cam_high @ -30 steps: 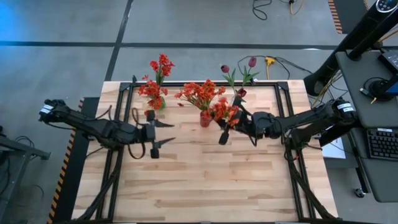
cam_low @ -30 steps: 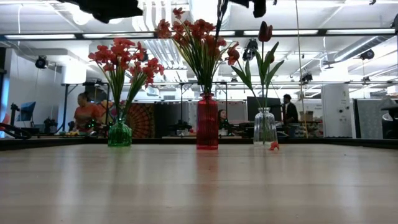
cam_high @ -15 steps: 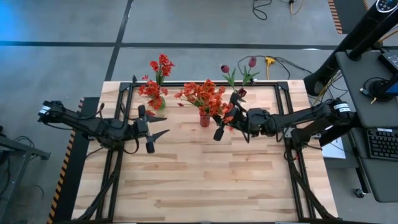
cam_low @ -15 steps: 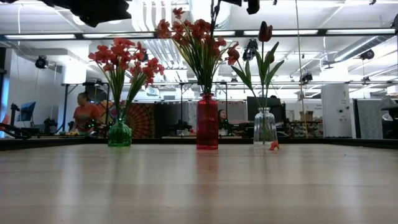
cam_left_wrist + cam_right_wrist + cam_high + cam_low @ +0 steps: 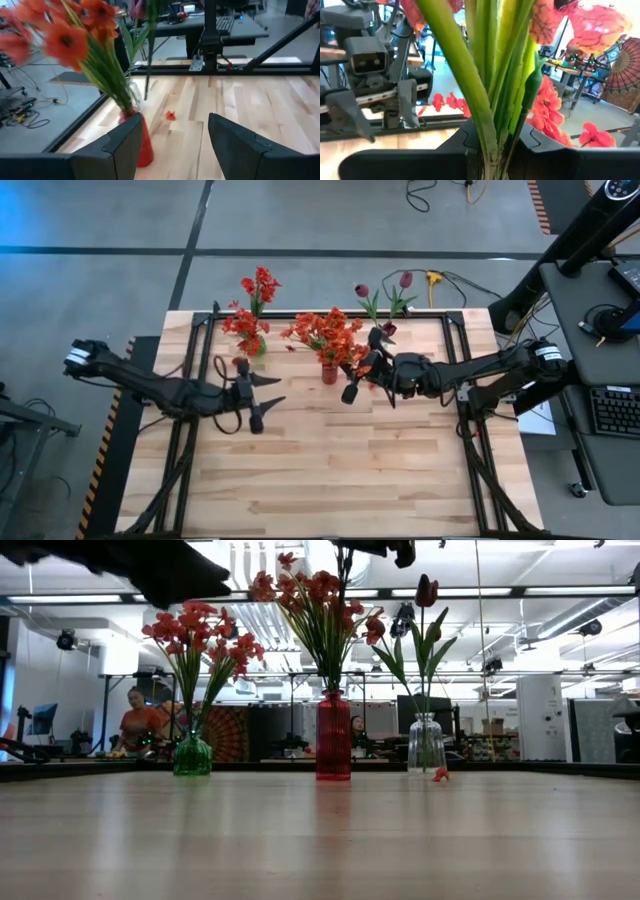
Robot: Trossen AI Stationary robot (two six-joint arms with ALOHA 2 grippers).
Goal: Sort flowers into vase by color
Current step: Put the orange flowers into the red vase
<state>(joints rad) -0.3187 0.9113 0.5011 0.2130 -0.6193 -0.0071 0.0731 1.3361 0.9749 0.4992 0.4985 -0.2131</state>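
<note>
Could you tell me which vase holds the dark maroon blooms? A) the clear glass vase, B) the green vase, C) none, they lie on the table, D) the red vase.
A: in the low view the dark maroon blooms top stalks that stand in the clear glass vase.

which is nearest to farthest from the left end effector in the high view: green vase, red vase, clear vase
1. green vase, at the table's far edge, just beyond the open left end effector.
2. red vase, mid-table, toward the right arm.
3. clear vase, far edge, past the right end effector.
</note>
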